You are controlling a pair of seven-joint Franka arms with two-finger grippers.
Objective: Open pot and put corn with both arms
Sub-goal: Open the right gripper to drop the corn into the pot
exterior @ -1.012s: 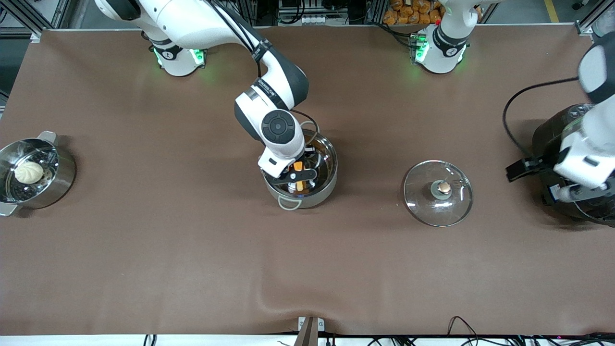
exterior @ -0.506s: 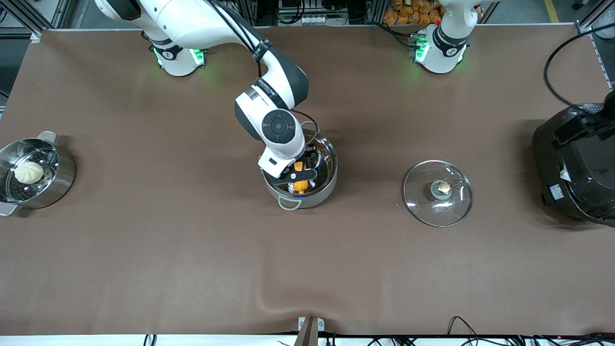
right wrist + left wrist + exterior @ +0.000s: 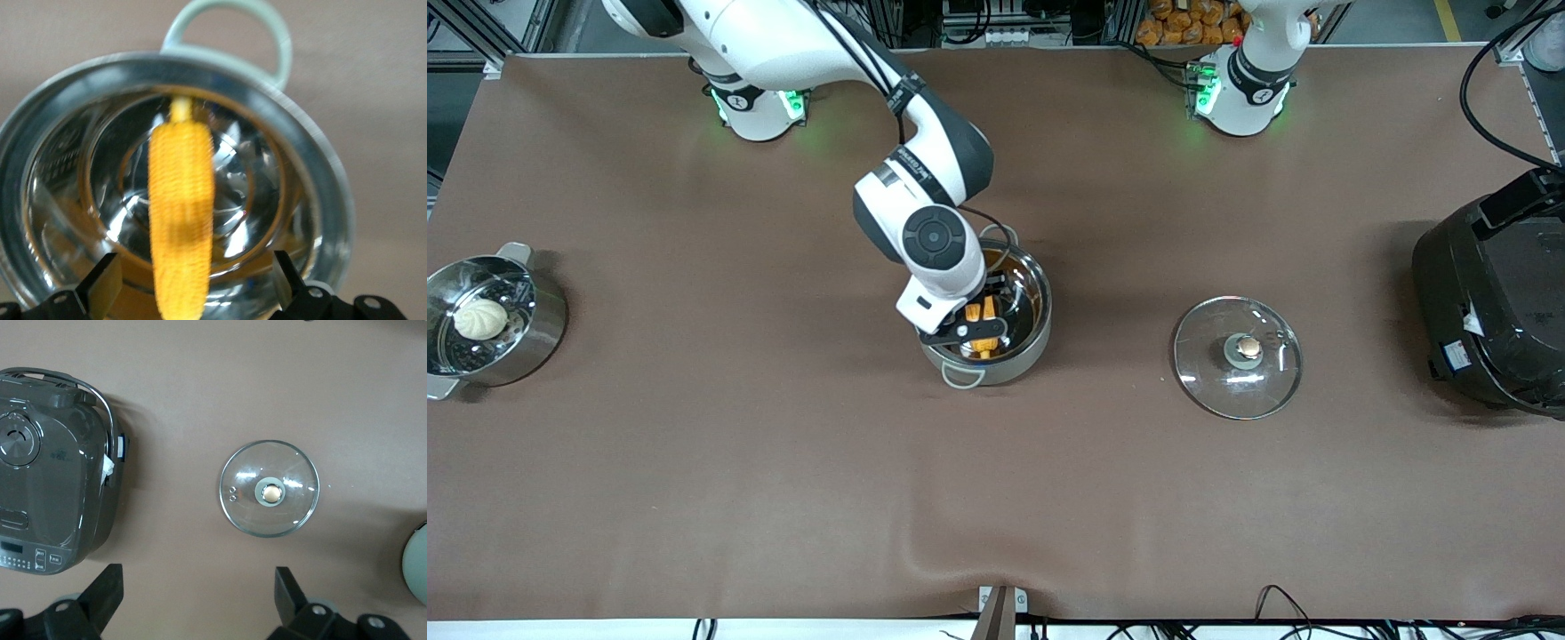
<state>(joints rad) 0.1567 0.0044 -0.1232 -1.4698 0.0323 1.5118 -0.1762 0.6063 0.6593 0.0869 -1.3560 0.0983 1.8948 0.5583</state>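
right wrist view, slim yellow-orange corn [image 3: 181,213] inside shiny pot [image 3: 320,200]

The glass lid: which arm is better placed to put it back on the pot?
Probably the left. The left gripper hangs open over the table by the glass lid, while the right gripper, open, is over the corn in the pot.

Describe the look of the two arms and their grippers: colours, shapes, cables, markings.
Both arms are glossy white with rounded joints. The right arm has black sections, a round black cap, small lettering and a black cable. Bases glow green, as under the left arm. The left gripper and right gripper have black, wedge-shaped fingers.
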